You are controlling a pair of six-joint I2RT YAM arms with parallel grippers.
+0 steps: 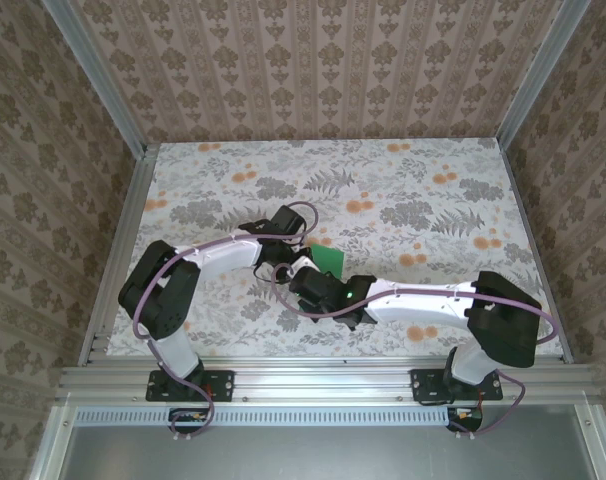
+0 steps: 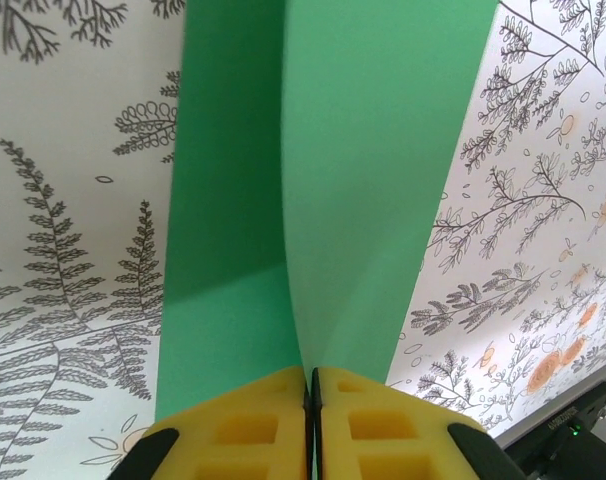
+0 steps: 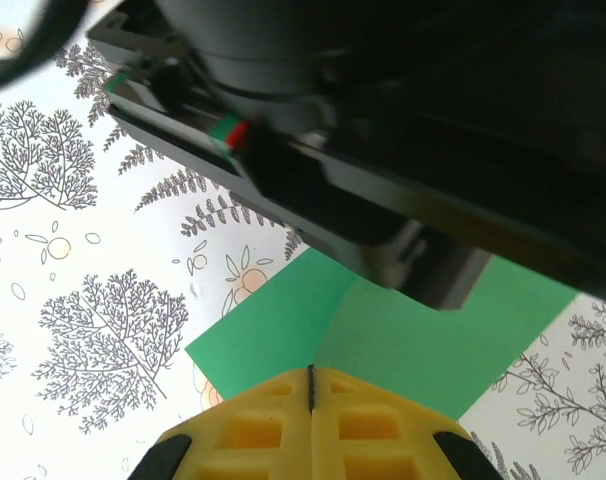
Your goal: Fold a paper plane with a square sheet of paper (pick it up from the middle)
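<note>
The square sheet of paper (image 2: 383,150) is bright green and bent along a middle ridge; its left half lies flat on the table and its right half curves up. My left gripper (image 2: 311,372) is shut on that ridge, with paper between the yellow pads. From the other side, my right gripper (image 3: 311,370) is shut where the crease of the paper (image 3: 273,330) meets its tips. In the top view a green corner of the paper (image 1: 331,262) shows beside the left gripper (image 1: 291,262) and right gripper (image 1: 308,283), which meet mid-table. No finished paper plane is in view.
The table (image 1: 433,200) has a leaf and orange print and is walled by aluminium rails (image 1: 113,260) and patterned panels. The left arm's dark body (image 3: 403,150) hangs close over the right gripper. Open tabletop lies behind and to the right.
</note>
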